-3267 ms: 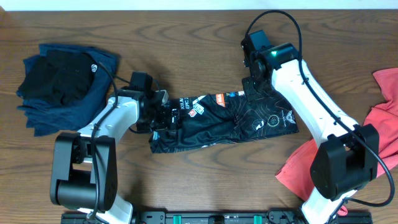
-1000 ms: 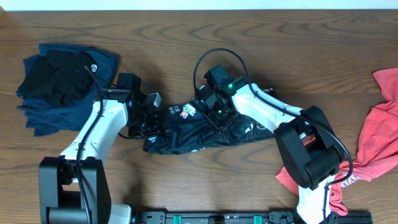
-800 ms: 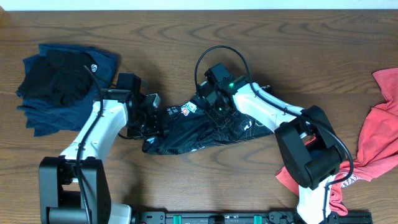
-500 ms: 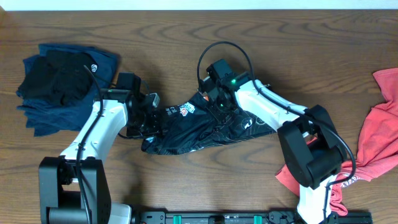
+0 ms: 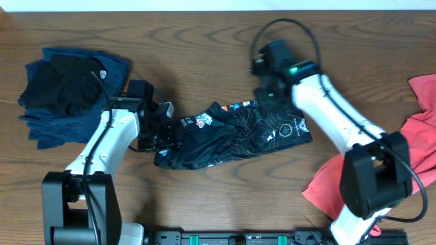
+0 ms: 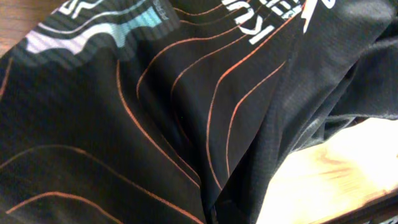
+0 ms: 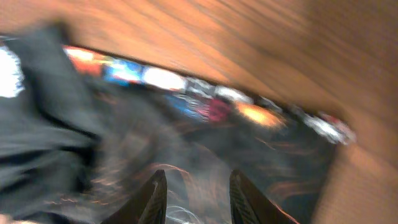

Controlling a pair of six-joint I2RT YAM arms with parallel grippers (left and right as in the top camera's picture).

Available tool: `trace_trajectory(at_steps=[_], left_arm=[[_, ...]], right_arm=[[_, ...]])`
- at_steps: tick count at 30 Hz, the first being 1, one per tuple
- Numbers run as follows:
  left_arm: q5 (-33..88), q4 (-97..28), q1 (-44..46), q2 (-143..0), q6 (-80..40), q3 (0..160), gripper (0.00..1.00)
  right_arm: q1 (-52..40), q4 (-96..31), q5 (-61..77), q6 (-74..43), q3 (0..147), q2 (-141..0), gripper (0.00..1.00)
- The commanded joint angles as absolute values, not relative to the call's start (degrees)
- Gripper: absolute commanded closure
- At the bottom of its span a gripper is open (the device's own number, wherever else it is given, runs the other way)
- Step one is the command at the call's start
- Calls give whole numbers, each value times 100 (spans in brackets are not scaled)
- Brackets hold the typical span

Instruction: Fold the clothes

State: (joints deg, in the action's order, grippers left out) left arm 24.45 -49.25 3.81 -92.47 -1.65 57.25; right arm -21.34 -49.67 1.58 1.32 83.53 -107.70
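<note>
Right wrist view is one long smear: the printing along the black shirt [image 7: 124, 143] melts into coloured blobs, unreadable, and the right fingers [image 7: 153, 199] show only as soft tips. Left wrist view is all cloth, with a washed-out corner of counter [image 6: 336, 168]. Overhead, the left gripper [image 5: 170, 131] sits buried at the shirt's end, grip impossible to judge. The red garment [image 5: 419, 136] runs off the right edge.

A dark brown wood-grain desk [image 5: 204, 41] fills the overhead view under even light, with a thin white strip [image 5: 218, 4] along its far edge and a black rail [image 5: 225, 238] at its near edge.
</note>
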Motion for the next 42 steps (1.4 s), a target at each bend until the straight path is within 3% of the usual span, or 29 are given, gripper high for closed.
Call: trace_trajectory(at_steps=[1, 9, 17, 30, 42], left_arm=[[2375, -5017, 172, -9192, -178, 5948, 94], [2672, -5181, -200, -9192, -178, 6484, 94], [2912, -5131, -220, -9192, -596, 6969, 94], [4414, -4147, -200, -9192, -1988, 7091, 94], [4407, -3378, 825, -9192, -2198, 7091, 94]], right_arm=[[-1671, -5192, -276, -174, 8344, -10803, 67], [-1092, -5325, -99, 108, 7870, -10803, 68], [-1144, -4576, 176, 266, 6912, -10803, 68], [-1389, -3649, 504, 82, 6097, -10803, 68], [-1581, -3555, 499, -174, 6069, -10803, 68]])
